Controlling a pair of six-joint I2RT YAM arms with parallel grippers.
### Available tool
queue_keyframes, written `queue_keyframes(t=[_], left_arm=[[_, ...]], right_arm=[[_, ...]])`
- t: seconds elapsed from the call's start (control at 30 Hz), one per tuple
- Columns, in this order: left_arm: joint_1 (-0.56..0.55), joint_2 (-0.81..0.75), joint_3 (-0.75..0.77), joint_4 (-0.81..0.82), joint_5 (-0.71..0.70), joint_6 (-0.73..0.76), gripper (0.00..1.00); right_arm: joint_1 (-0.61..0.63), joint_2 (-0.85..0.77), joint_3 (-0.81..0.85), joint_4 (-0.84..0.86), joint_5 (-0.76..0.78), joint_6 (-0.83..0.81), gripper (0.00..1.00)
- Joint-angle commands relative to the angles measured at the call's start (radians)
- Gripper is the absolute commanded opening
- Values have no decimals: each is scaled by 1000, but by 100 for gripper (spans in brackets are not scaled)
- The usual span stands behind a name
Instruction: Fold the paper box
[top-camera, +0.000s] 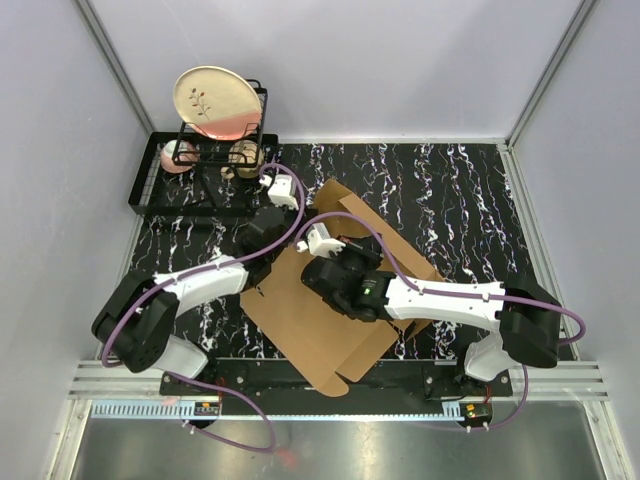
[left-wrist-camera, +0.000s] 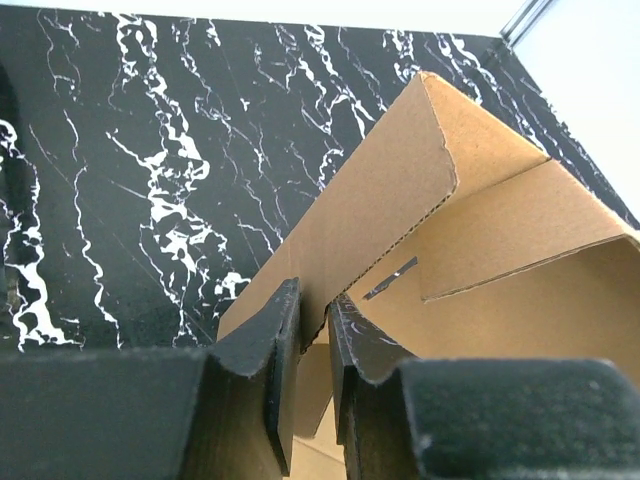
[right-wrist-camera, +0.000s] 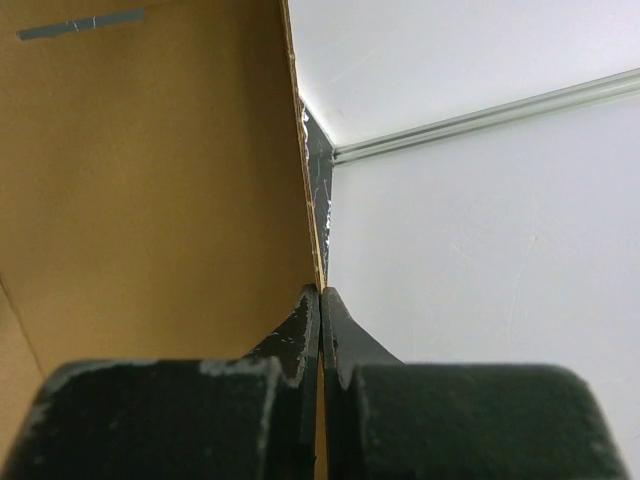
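Box (top-camera: 300, 320), lying cornerwise to the arms, had raised flap edges pinched edge-on by left gripper (left-wrist-camera: 312, 305), farther out, and right gripper (right-wrist-camera: 319, 298).

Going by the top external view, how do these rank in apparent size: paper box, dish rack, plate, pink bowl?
Largest to smallest:
1. paper box
2. dish rack
3. plate, propped up in the rack
4. pink bowl

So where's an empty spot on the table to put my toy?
The far right of the table, between the paper box and the right wall, is bare. A smaller bare patch lies between the dish rack and the left arm. The middle and far-left corner are crowded.
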Motion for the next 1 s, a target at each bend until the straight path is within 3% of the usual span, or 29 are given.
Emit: queue_keyframes(t=[0.0,0.07,0.17,0.27,0.57,0.77,0.97], left_arm=[[4,10,40,3,48,-19,19],[4,13,-16,38,79,-84,18],[4,21,-142,256,107,-191,18],[4,39,-236,364,111,-283,18],[-1,90,-346,647,157,-446,18],[-25,117,-362,720,159,-490,18],[-117,153,-327,708,153,-449,18]], right_arm=[[3,-35,27,48,-19,11,0],[2,-32,23,51,-14,11,0],[3,-31,9,55,-9,14,0],[3,-32,-3,57,-5,16,0],[5,-26,-5,57,-2,21,0],[3,-9,-23,23,-8,57,0],[3,-6,-28,-23,-12,111,0]])
